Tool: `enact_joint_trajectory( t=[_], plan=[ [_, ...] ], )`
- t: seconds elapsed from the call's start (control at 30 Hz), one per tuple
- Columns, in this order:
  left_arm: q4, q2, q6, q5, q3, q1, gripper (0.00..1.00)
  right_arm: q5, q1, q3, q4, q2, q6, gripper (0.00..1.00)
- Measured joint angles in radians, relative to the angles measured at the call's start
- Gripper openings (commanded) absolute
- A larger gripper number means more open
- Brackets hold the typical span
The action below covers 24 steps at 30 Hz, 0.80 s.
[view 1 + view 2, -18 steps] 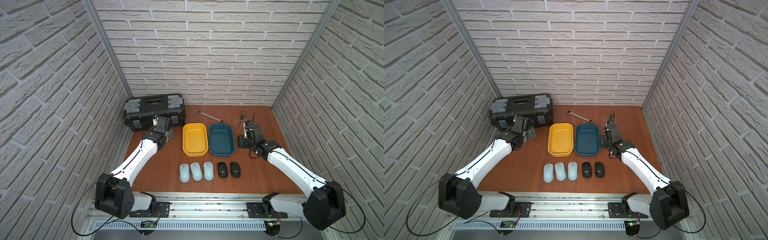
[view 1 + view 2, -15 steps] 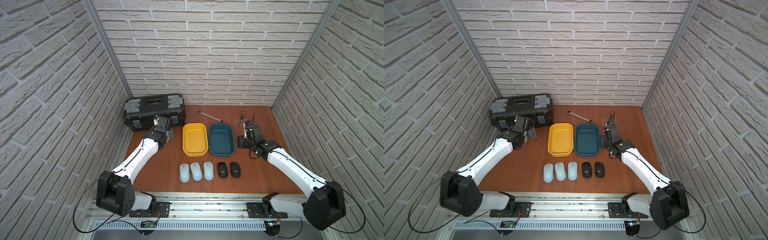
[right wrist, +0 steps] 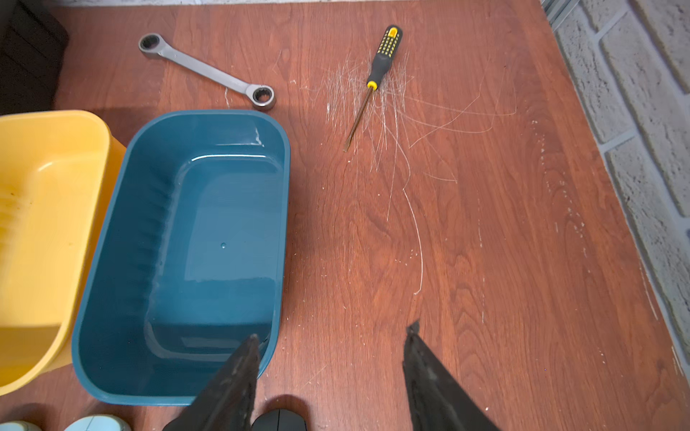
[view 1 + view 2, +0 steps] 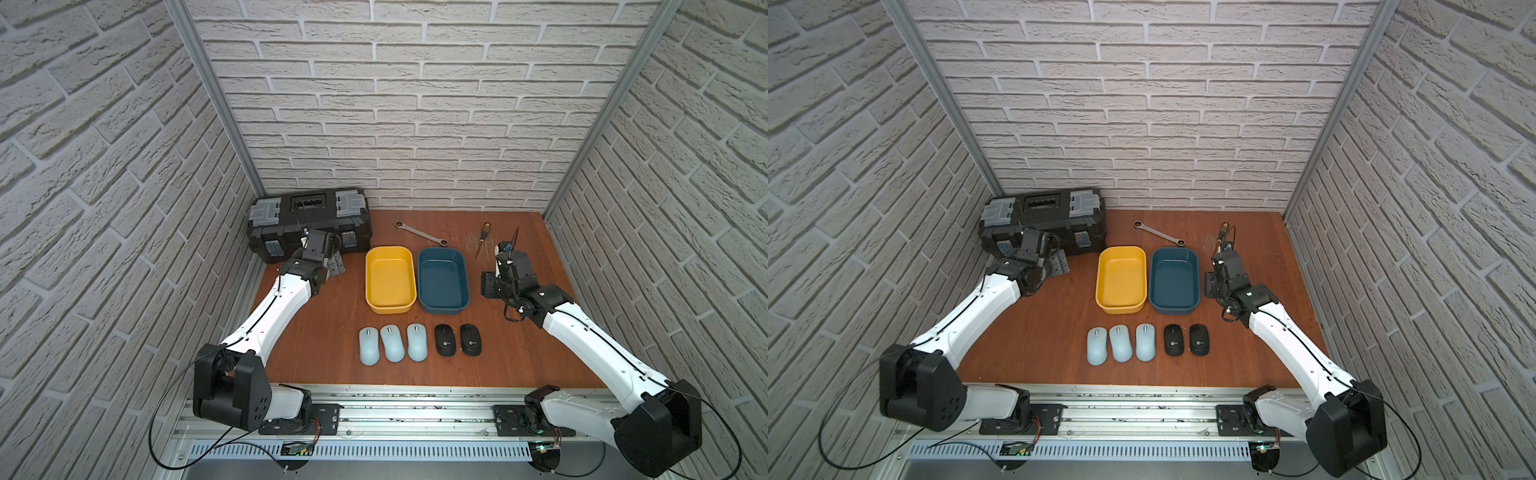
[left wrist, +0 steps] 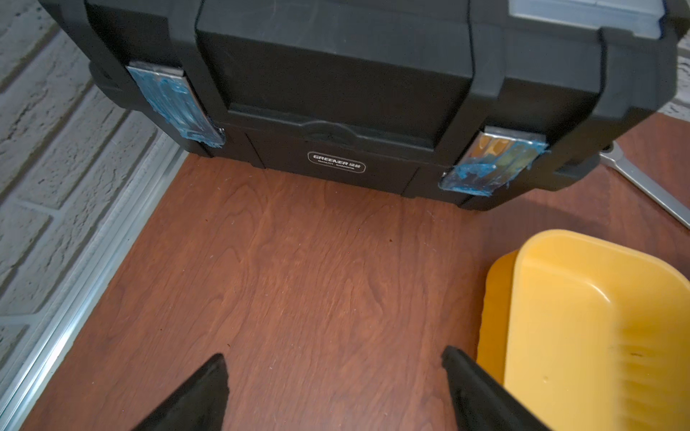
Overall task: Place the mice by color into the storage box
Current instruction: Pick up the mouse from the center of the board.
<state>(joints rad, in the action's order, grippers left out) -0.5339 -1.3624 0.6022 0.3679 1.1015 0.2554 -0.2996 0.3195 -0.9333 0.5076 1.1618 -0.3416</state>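
3 pale blue mice [image 4: 392, 343] and 2 black mice [image 4: 445, 340] lie in a row before the empty yellow bin [image 4: 390, 279] and teal bin [image 4: 443, 279]. Left gripper [image 5: 334, 355] and right gripper [image 3: 334, 330]: jaws apart, empty. Sorting apparently unstarted; next, probably reach 1 mouse.

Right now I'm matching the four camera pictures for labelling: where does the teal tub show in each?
In a top view: teal tub mid-table, just right of the yellow tub.
In a top view: same spot, beside the yellow tub.
Left wrist: not in it.
Right wrist: large, next to the yellow tub.
Shared landmark: the yellow tub, in all four, left wrist included.
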Motion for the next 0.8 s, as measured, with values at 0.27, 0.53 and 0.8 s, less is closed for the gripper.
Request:
enact_joint_trajectory(
  t=[0.27, 0.53, 0.8],
  plan=[
    [-0.038, -0.004, -0.003, -0.019, 0.037, 0.0, 0.92, -0.01, 0.0, -0.008, 0.03, -0.001, -0.006, 0.62],
    [-0.067, -0.022, -0.001, -0.02, 0.076, 0.0, 0.92, -0.046, 0.066, 0.033, 0.127, -0.079, -0.063, 0.62],
    [-0.095, -0.024, 0.019, -0.021, 0.093, 0.002, 0.91, -0.046, 0.137, 0.148, 0.246, -0.192, -0.143, 0.61]
  ],
)
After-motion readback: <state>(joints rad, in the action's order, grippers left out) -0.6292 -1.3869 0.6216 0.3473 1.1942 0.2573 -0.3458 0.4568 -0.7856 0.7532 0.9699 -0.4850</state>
